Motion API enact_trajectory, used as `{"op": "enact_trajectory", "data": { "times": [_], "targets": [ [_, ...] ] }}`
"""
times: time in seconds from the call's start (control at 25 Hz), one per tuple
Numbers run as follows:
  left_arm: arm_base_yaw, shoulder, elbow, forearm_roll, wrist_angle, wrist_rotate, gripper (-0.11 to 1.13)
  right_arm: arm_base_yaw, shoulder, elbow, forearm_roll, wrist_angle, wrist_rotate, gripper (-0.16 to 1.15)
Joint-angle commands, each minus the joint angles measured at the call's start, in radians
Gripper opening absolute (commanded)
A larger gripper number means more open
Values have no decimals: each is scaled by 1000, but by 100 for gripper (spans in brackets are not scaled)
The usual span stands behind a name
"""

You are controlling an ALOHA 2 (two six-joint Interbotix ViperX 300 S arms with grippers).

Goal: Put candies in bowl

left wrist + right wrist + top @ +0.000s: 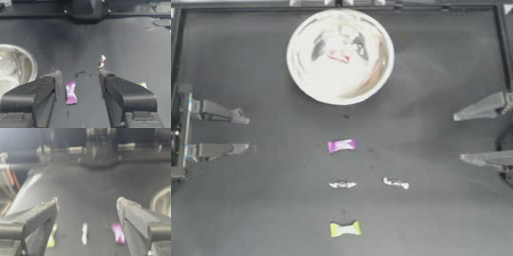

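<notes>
Far across the matte dark table, one red sweet lies inside the glossy round silvery bowl; purple, two clear and yellow-green crinkly twist-wrapped candies lie nearer. Left gripper and right gripper wait spread wide at the sides.

No readable text, labels or numbers anywhere; wrappers on the candies are too small and blurred to read.

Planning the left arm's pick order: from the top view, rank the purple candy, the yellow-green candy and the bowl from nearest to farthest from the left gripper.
From the open left gripper at the left edge:
1. Purple candy, mid-table, level with the gripper.
2. Bowl, at the far edge; not much farther off.
3. Yellow-green candy, near the front edge.
</notes>
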Motion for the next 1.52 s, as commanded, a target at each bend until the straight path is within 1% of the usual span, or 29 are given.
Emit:
{"op": "enact_trajectory", "data": {
  "times": [0.04,0.16,0.32,0.44,0.56,0.76,0.88,1.0,1.12,1.2,1.28,1.4,1.52],
  "targets": [
    [-2,-11,0,-3,-12,2,85,-11,75,-109,18,173,0,99],
    [-2,-20,8,-6,-12,-2,85,-18,186,-202,11,330,0,99],
    [-2,-20,6,-18,-12,0,85,-18,330,-307,-2,485,0,99],
    [-2,-18,8,-28,-11,0,85,-17,422,-376,-3,566,0,98],
    [-2,-18,8,-29,-8,0,85,-3,491,-423,-9,611,2,98],
    [5,-15,8,-31,-5,0,85,29,589,-462,-12,623,6,98],
    [12,-15,9,-31,-2,0,85,49,643,-471,-25,621,38,98],
    [17,-14,11,-38,2,0,85,89,696,-482,-71,623,94,97],
    [20,-14,11,-44,3,0,85,135,741,-494,-130,624,172,97],
    [21,-12,11,-46,3,0,85,156,773,-503,-173,627,221,97],
    [26,-12,11,-46,3,0,85,172,802,-505,-202,629,259,97],
    [26,-12,9,-52,5,0,85,181,853,-509,-210,624,284,97],
    [26,-12,9,-55,6,0,85,189,893,-514,-201,620,288,97]
  ]
}}
